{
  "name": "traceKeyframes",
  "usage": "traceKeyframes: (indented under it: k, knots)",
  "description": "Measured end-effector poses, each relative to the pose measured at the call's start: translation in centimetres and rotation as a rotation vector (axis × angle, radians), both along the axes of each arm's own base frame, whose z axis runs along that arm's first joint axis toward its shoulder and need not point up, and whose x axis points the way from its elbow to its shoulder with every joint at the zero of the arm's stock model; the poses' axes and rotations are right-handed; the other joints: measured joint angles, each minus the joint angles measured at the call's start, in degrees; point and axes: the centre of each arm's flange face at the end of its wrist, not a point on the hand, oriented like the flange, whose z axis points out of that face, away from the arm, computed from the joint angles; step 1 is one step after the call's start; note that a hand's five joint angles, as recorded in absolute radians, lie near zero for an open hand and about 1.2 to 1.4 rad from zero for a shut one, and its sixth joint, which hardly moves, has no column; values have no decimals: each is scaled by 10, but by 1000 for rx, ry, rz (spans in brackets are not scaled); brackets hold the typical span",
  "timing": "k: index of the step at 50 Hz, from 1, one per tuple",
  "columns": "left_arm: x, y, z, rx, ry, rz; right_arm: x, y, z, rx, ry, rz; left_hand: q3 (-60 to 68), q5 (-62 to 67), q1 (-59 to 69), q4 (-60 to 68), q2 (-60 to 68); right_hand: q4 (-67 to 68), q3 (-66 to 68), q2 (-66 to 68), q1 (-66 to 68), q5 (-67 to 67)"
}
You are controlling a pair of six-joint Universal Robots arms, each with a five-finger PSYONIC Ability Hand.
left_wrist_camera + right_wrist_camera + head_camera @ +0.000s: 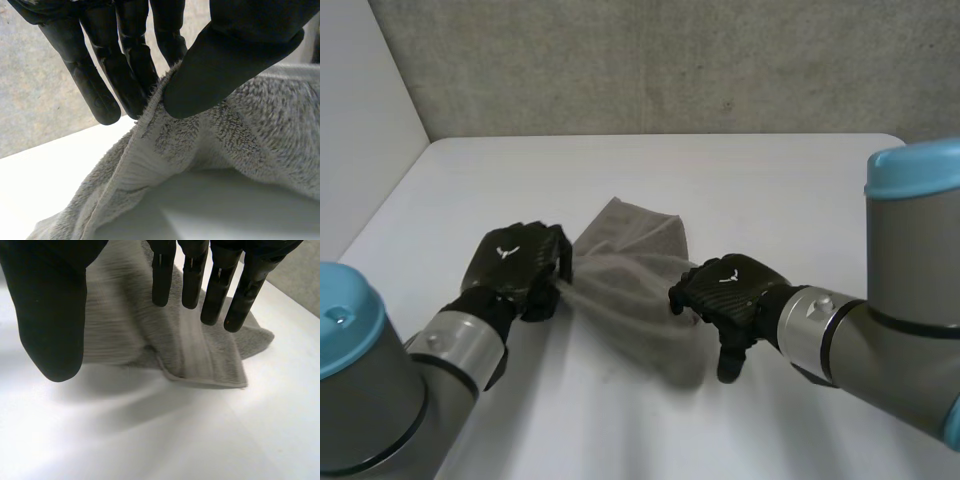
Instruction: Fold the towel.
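Grey towel (630, 285) lies rumpled mid white table (790, 180). Left hand (515, 262) at towel's 9 o'clock edge, thumb and fingers pinching hem, hem raised off table. Right hand (728, 288) at towel's 3 o'clock, fingers straight, holding nothing. Step, by my reading: securing edges for fold. Next move calls for right hand to pinch its own edge.

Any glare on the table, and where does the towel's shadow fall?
Head view: table evenly lit, no glare. Left wrist view: soft shadow on the table under the lifted towel, which the left hand pinches. Right wrist view: faint shadow along the towel's edge.
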Motion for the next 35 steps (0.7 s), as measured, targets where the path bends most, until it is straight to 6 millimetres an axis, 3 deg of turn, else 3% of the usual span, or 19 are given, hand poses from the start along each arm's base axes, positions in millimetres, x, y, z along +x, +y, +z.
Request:
traceKeyframes:
  k: [8,13,20,35]
  knots:
    - [17,13,-20,27,-152,3,3,-18,27,-114,0,27,0,0,0,0,0,-18,-12,-7,-17,-19]
    - [23,20,-28,43,-191,2,11,-35,30,-172,-26,39,0,0,0,0,0,-18,-12,-7,-17,-19]
    - [29,31,-31,55,-202,-1,36,-53,17,-293,-44,144,0,0,0,0,0,-18,-12,-7,-17,-18]
    - [33,38,-36,70,-208,-2,98,-49,-22,-340,-81,326,0,0,0,0,0,-17,-10,-7,-17,-7]
